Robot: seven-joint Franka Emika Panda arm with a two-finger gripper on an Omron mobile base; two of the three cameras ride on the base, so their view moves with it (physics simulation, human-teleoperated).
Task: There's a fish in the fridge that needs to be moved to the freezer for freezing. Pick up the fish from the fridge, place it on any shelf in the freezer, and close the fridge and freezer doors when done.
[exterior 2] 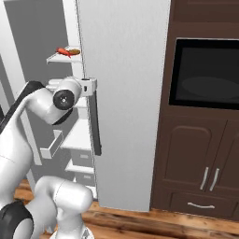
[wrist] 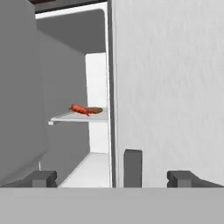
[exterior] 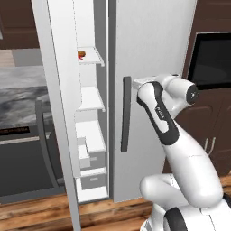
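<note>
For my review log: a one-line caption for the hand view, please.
Open gripper faces the closed fridge door; fish lies on a freezer shelf.

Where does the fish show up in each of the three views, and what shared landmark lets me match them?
Left base view: the fish lies upper left, on the top white freezer shelf.
Right base view: the fish sits upper left, on that shelf.
Hand view: the fish is left of centre, on the shelf.
Shared landmark: the brown lump beside it.
</note>
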